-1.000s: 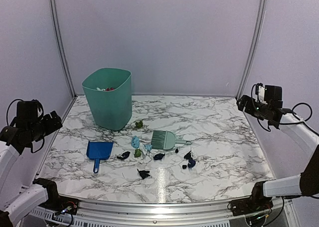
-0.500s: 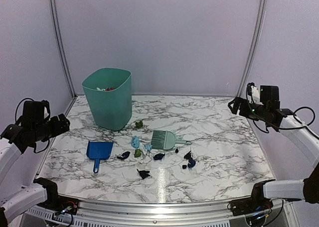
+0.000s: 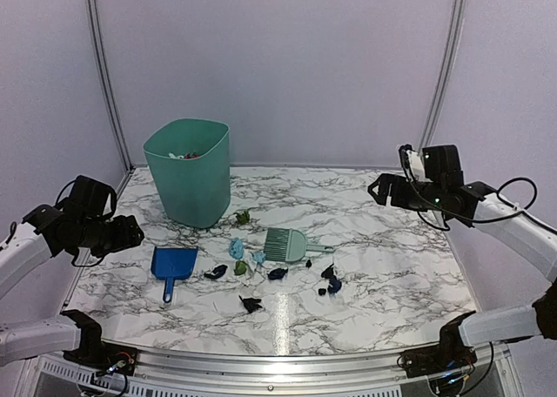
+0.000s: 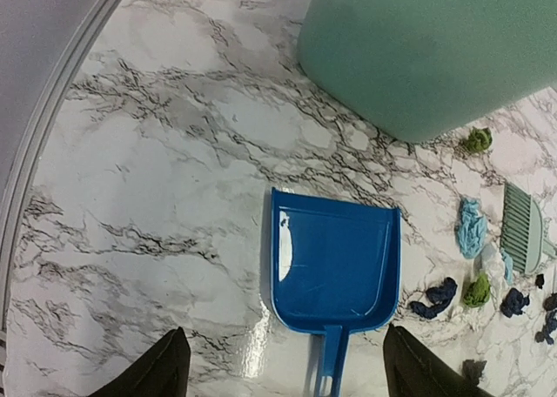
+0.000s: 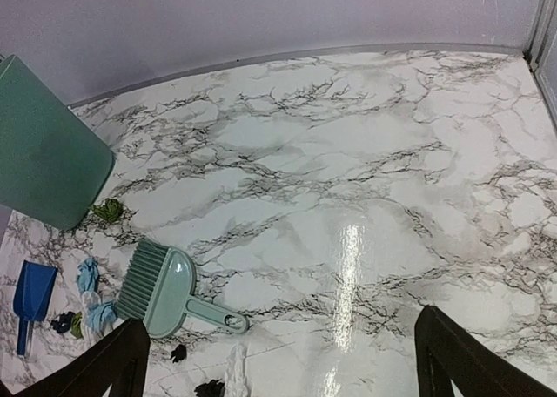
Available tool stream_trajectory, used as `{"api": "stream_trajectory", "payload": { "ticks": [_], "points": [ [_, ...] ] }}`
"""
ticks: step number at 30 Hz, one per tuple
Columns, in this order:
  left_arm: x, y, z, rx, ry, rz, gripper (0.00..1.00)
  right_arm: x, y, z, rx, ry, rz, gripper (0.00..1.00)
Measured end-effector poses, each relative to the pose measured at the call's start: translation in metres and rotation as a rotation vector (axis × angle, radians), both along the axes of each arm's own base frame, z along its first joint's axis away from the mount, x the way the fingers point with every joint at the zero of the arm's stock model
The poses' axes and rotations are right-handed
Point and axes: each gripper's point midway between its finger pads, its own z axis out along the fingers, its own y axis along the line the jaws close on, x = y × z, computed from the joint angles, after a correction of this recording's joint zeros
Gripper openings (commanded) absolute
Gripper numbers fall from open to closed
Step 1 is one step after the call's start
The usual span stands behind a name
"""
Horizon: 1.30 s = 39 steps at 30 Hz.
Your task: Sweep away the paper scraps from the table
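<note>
Nothing of the sweeping is done yet, as far as it can be seen. The paper scraps (image 3: pixel 278 273) are all lying loose on the counter (image 3: pixel 392 266), and none is in the blue dustpan (image 4: pixel 335 262), which is empty. The left hand (image 3: pixel 132 233) is held above the counter with its fingers spread wide and nothing between them. The dustpan lies just ahead of it, and the scraps are found beyond the dustpan, towards this hand's right. The right hand (image 3: pixel 377 190) is also spread wide and empty, well apart from everything. The mint-green brush (image 5: pixel 161 288) lies far ahead of it and to its left, untouched, with the scraps around its bristle end.

It is judged that both tools must first be picked up, so nearly the whole task is left.

A teal bin (image 3: pixel 190 171) stands ahead of the left hand, past the dustpan. One green scrap (image 4: pixel 476 140) lies just beside its foot, where the brush may be hindered by the bin wall. One black scrap (image 3: pixel 251 304) lies apart from the others, nearer the arm bases.
</note>
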Motion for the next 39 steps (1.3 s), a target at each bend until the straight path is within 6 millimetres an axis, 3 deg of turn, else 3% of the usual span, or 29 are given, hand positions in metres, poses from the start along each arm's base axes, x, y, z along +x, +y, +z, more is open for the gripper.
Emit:
{"api": "stream_trajectory", "payload": {
  "ticks": [6,15,24,30,39],
  "points": [
    [-0.01,-0.02,-0.015,0.004,0.073,-0.06,0.75,0.002,0.032,-0.007,-0.034,0.022,0.065,0.93],
    [-0.014,-0.024,-0.016,0.031,0.083,-0.119,0.76,0.008,0.093,-0.039,-0.26,0.026,0.349,0.9],
    [-0.014,-0.025,-0.002,0.03,0.033,-0.155,0.78,0.002,0.117,-0.084,-0.431,0.028,0.599,0.85],
    [-0.015,-0.025,0.001,0.025,0.021,-0.155,0.78,-0.007,0.13,-0.104,-0.529,0.013,0.761,0.7],
    [-0.01,-0.027,0.002,0.026,0.008,-0.156,0.79,-0.005,0.147,-0.144,-0.592,0.099,0.955,0.65]
  ]
}}
